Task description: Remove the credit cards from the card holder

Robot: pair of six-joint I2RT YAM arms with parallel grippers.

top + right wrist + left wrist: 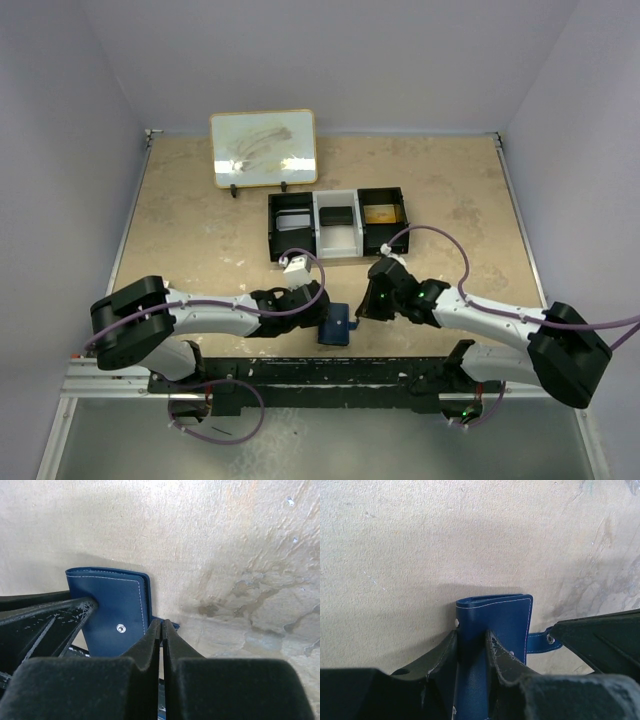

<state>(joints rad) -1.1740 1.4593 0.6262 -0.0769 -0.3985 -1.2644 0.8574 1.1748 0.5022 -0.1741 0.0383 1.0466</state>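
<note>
Top view: shows the card holder (338, 326) low at frame centre over the beige table (200, 230), near the table's bottom edge, flanked by the left gripper (322, 316) from the left and the right gripper (364, 306) from the right. Places a black-and-white three-compartment tray (338, 222) above it, well apart, and a framed white panel (264, 148) on a stand farther up the frame. Left wrist view: shows the left gripper (471, 632) clenched on the card holder (495, 615), one finger on each face, the folded blue wallet reaching up to frame centre. Shows the tab (536, 642) running right from the holder to the tip of the right gripper (565, 632) at the right edge. Right wrist view: shows the right gripper (161, 625) with pads pressed together, only a thin slit between, pinching the tab beside the holder's right side; leaves most of the tab hidden behind the fingers. Puts the card holder (112, 605), folded shut, stitched and bearing a metal snap, left of centre, with a finger of the left gripper (50, 622) against its left face.
</note>
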